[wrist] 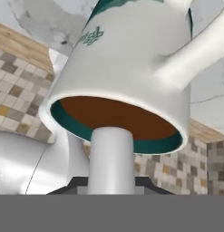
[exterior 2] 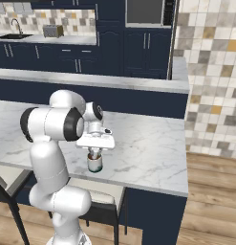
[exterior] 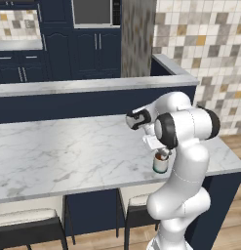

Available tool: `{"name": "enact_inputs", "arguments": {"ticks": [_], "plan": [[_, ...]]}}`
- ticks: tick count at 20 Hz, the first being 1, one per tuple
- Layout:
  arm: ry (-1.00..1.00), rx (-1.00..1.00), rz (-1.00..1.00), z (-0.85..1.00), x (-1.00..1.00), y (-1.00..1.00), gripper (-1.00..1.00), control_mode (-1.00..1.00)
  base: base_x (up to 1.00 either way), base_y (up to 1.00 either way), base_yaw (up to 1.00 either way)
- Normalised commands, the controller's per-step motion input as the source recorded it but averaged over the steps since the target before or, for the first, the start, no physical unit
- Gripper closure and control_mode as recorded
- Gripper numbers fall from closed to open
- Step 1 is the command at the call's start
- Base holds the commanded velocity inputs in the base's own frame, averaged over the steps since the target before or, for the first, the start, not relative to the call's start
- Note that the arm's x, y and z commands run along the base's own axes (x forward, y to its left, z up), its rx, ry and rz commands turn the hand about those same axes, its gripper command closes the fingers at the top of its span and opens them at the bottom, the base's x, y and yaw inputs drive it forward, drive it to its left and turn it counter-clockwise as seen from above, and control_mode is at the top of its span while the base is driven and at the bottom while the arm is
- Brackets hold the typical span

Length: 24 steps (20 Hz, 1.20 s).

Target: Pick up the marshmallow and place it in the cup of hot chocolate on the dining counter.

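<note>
The cup of hot chocolate [exterior: 161, 165] [exterior 2: 95, 164] stands near the front edge of the dining counter [exterior: 68, 151] [exterior 2: 148, 148]. It is pale with a greenish lower band. My gripper [exterior: 163, 154] [exterior 2: 94, 154] points down right over the cup's mouth. In the hand view the cup [wrist: 131, 63] looms close, with its brown liquid and teal inner rim showing. My gripper [wrist: 111, 183] is shut on the marshmallow [wrist: 111, 154], a whitish cylinder whose tip reaches the cup's rim over the liquid.
A raised back ledge [exterior: 92, 85] [exterior 2: 114, 80] runs behind the counter. Pale stools [exterior: 24, 217] [exterior 2: 98, 197] stand under its front edge. A tiled wall [exterior: 205, 44] [exterior 2: 210, 72] rises at the right, and navy cabinets [exterior: 88, 49] lie beyond.
</note>
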Motion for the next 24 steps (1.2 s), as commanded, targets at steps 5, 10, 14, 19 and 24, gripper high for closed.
{"name": "enact_inputs", "arguments": {"ticks": [5,10,14,19,24], "plan": [[-0.01,0.00,0.03,-0.03,0.03,0.00,1.00,-1.00,0.00,0.00,0.00],[0.00,0.00,0.05,-0.03,0.50,-0.01,1.00,-1.00,0.00,0.00,0.00],[0.00,0.00,0.04,-0.08,0.23,0.00,1.00,-1.00,0.00,0.00,0.00],[0.05,0.00,0.03,-0.44,0.00,0.00,-1.00,-1.00,0.00,0.00,0.00],[0.00,0.00,0.01,-0.07,0.00,0.00,-1.00,-1.00,0.00,0.00,0.00]]}}
